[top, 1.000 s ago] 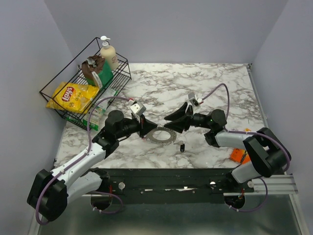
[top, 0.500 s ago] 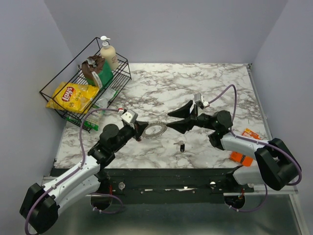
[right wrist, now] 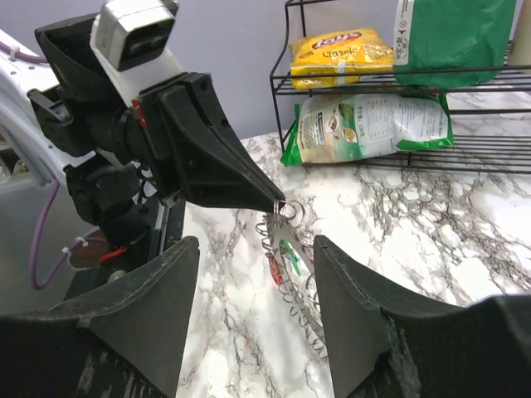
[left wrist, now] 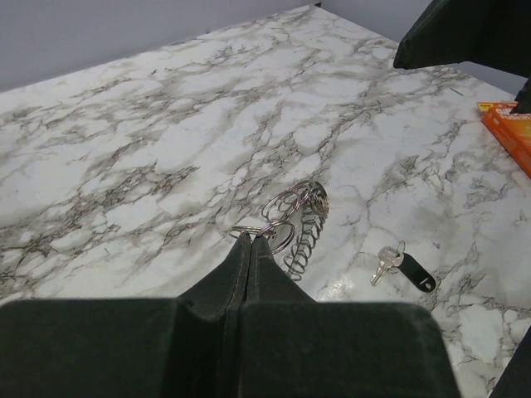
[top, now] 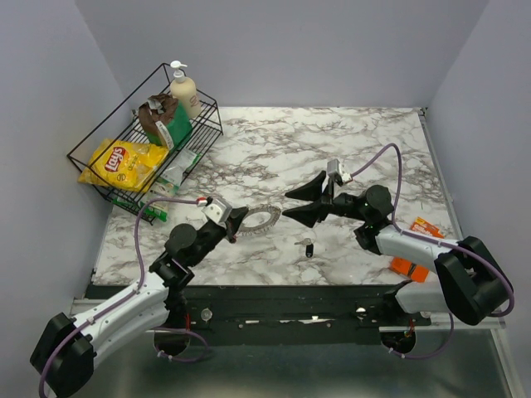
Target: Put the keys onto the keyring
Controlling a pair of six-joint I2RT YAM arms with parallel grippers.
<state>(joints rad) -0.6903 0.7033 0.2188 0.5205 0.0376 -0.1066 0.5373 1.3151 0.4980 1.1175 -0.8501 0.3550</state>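
Observation:
My left gripper (top: 237, 222) is shut on a small ring of the keyring (top: 263, 219), a silvery coiled hoop held above the marble table (top: 365, 141). In the left wrist view the shut tips (left wrist: 251, 238) pinch the rings, and the keyring's coil (left wrist: 304, 239) hangs just past them. In the right wrist view the keyring (right wrist: 296, 286) dangles from the left gripper's tip (right wrist: 280, 201), carrying a green-headed key (right wrist: 290, 256) and a red-headed key (right wrist: 275, 270). My right gripper (top: 300, 202) is open facing it, its fingers (right wrist: 158, 307) apart with nothing held. A black-headed key (top: 309, 247) lies on the table.
A black wire basket (top: 108, 137) with a chips bag (top: 124, 160), snack packs and a pump bottle (top: 185, 89) stands at the back left. Flat orange pieces (top: 406, 265) lie by the right arm. Grey walls close the table's sides.
The left gripper has held the keyring above the table and drawn it back to the left. The right gripper has opened wider and stayed about where it was.

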